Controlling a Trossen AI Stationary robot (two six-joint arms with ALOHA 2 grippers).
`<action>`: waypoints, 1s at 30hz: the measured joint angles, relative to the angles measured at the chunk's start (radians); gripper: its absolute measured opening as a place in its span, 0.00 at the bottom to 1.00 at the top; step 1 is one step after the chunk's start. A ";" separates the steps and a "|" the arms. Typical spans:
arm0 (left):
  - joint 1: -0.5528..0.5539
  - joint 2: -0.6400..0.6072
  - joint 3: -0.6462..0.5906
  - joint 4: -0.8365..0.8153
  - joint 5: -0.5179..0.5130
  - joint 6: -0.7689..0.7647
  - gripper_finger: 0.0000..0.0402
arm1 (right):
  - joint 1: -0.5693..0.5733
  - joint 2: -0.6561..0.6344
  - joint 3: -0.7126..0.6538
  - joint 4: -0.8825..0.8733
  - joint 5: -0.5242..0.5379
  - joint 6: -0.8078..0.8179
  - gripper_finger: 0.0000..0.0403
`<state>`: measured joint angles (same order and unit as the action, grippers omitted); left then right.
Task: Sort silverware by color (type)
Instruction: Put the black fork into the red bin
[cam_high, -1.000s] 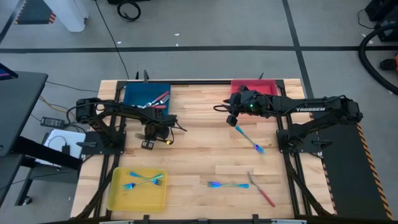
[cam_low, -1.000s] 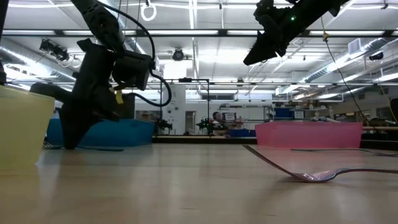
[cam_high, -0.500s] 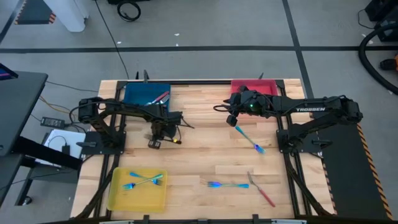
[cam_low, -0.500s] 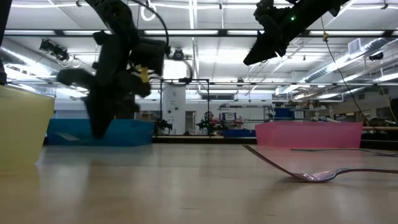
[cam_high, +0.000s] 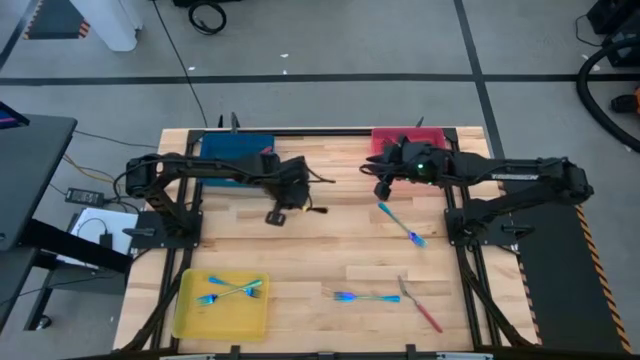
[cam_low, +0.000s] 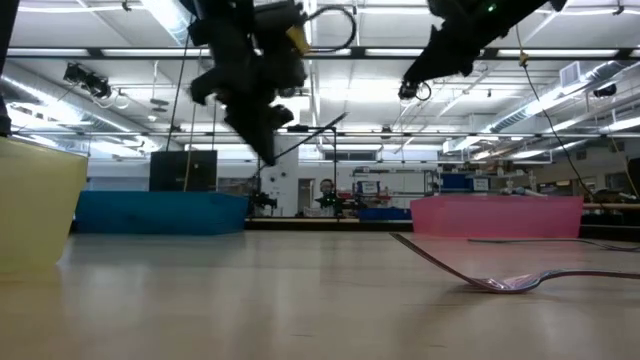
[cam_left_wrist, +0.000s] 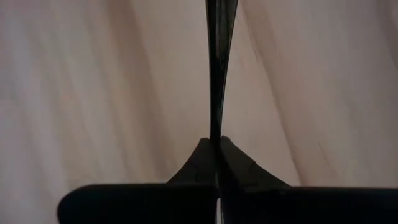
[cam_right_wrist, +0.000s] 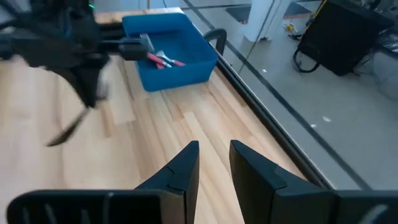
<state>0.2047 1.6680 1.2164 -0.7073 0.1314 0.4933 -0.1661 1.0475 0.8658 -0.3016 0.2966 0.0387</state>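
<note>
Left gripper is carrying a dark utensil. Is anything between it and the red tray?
Yes. The right gripper hangs open above the table just in front of the red tray, roughly on the line from the left gripper and its dark utensil. Nothing else visibly blocks the path.

The left hand (cam_high: 277, 214), clamped on a slim dark grey metal utensil (cam_left_wrist: 217, 68), now hangs farther toward the middle of the wooden desk (cam_high: 330, 250) and higher above it. The right hand (cam_high: 384, 188) sits slightly closer to the red rectangular tray (cam_high: 437, 137).
</note>
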 joint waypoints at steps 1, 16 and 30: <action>0.000 0.000 0.007 0.042 -0.002 -0.005 0.00 | 0.000 -0.021 0.000 -0.016 -0.007 0.018 0.25; 0.008 0.000 0.022 0.612 -0.218 -0.198 0.00 | 0.104 -0.118 0.000 -0.104 -0.207 0.179 0.25; -0.001 0.000 0.021 0.795 -0.226 -0.293 0.00 | 0.187 0.089 0.000 0.137 0.163 0.028 0.25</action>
<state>0.2035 1.6684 1.2377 0.0877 -0.0950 0.2004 0.0210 1.1366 0.8661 -0.1646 0.4593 0.0671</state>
